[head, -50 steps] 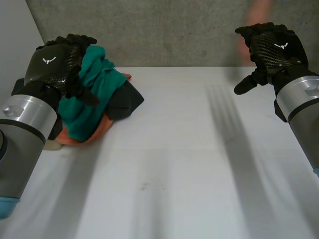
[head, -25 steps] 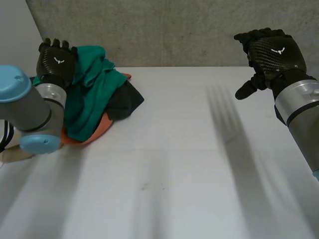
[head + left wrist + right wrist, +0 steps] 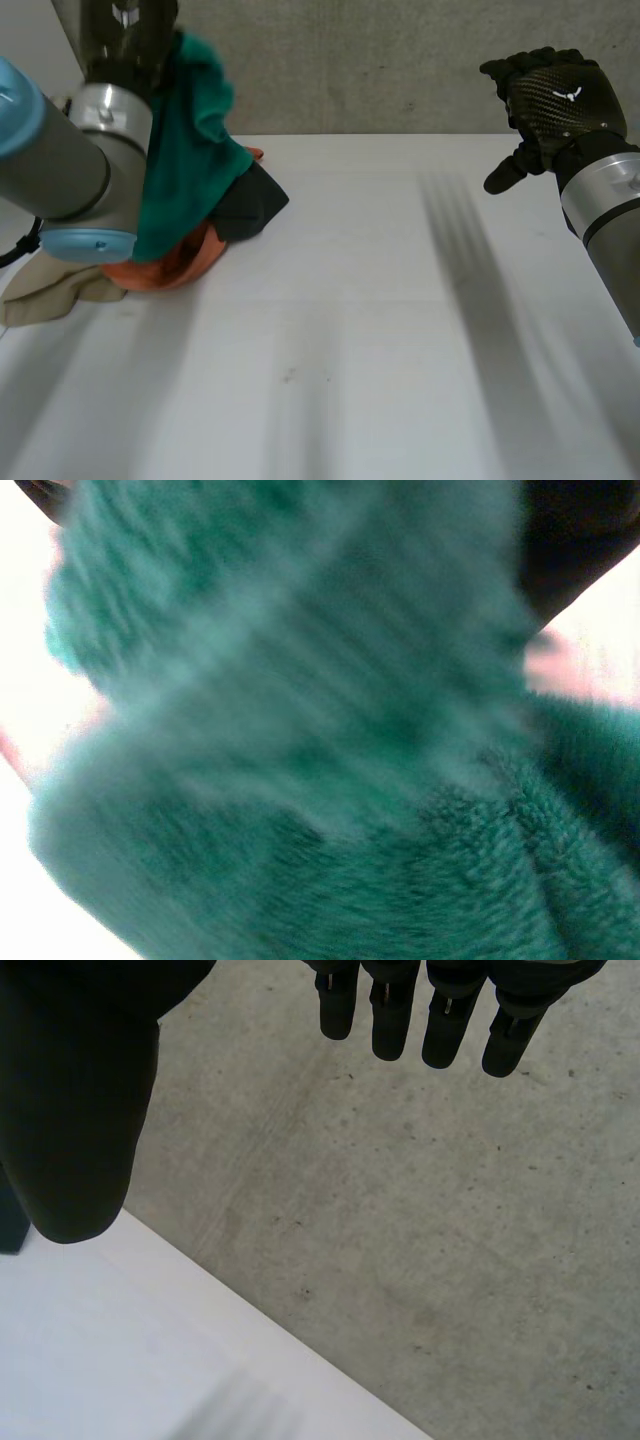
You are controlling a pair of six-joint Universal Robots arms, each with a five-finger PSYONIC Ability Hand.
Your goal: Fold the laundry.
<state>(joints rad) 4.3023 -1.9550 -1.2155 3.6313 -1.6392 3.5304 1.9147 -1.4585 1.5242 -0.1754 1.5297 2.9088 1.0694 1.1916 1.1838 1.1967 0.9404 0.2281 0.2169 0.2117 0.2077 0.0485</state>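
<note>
At the table's (image 3: 350,360) far left corner, the teal cloth (image 3: 190,150) was held clenched above the pile (image 3: 245,205) by the left hand (image 3: 125,25); the right hand (image 3: 560,100) was spread, empty.

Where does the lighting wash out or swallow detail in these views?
Left wrist view: the background round the teal cloth is blown out to white. Right wrist view: the thumb of the right hand is a featureless black silhouette against the concrete wall. Head view: the table shows no glare.
</note>
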